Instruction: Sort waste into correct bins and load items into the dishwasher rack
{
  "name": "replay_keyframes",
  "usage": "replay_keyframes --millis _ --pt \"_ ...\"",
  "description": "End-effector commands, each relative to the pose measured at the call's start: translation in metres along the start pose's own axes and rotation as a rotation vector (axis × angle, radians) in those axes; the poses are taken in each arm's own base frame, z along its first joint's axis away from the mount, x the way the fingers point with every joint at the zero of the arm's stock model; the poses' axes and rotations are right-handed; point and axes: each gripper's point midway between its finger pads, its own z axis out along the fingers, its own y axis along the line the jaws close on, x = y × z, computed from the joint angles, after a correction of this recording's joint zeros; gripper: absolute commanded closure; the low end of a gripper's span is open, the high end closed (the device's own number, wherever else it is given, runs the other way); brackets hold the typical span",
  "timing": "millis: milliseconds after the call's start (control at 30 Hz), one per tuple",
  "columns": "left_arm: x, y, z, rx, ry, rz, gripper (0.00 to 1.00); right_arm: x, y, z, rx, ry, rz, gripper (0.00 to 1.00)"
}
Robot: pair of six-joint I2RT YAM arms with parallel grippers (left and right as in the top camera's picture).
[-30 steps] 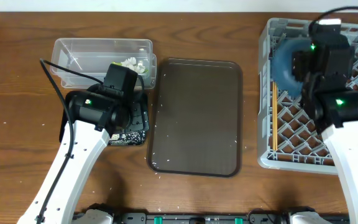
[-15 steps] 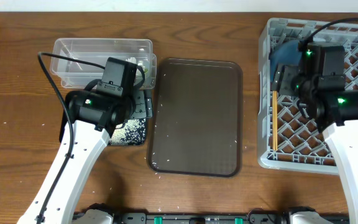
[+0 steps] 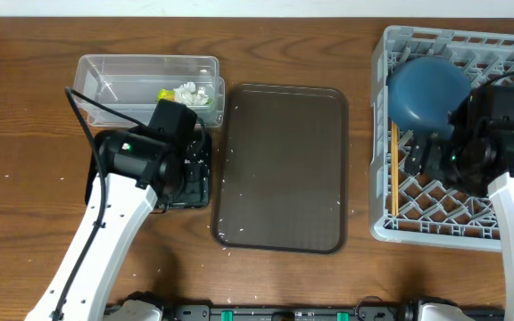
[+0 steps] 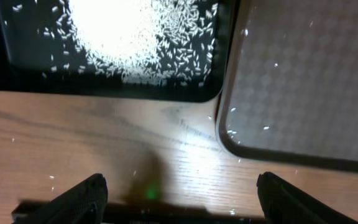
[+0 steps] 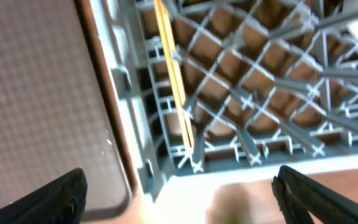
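The dark-blue dish [image 3: 428,93] lies in the grey dishwasher rack [image 3: 380,152] at its back left. The wooden chopsticks [image 3: 393,169] lie along the rack's left side, also in the right wrist view [image 5: 175,81]. My right gripper [image 5: 179,198] is open and empty over the rack's front left corner [image 5: 166,155]. My left gripper [image 4: 179,199] is open and empty over the wood in front of the black tray [image 4: 117,93], which holds rice grains [image 4: 135,37]. The clear tub [image 3: 114,76] holds the wrapper [image 3: 163,94] and white tissue [image 3: 188,92]. Bowl and cups are hidden.
A large brown serving tray [image 3: 282,168] lies between the bins and the rack, also in the left wrist view [image 4: 303,81]. Loose rice grains dot the wood near its front edge. The left arm [image 3: 141,160] covers most of the black tray in the overhead view.
The right arm has drawn back from the blue dish toward the rack's front, leaving the dish in the rack. The left arm has shifted slightly over the black tray.
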Motion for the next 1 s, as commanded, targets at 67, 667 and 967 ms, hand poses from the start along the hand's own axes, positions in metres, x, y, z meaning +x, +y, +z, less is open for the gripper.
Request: replay_keyframes --millis 67,667,967 --pt "0.005 0.002 -0.017 0.054 -0.166 0.017 0.2 0.013 -0.003 -0.017 -0.026 -0.118 -0.043 0.03" --pt "0.037 0.009 -0.073 0.281 -0.741 0.013 0.05 0.058 -0.024 -0.067 -0.06 -0.616 -0.061 0.01" --pt "0.037 0.009 -0.073 0.281 -0.74 0.013 0.04 0.082 -0.031 -0.052 -0.033 -0.5 -0.058 0.01"
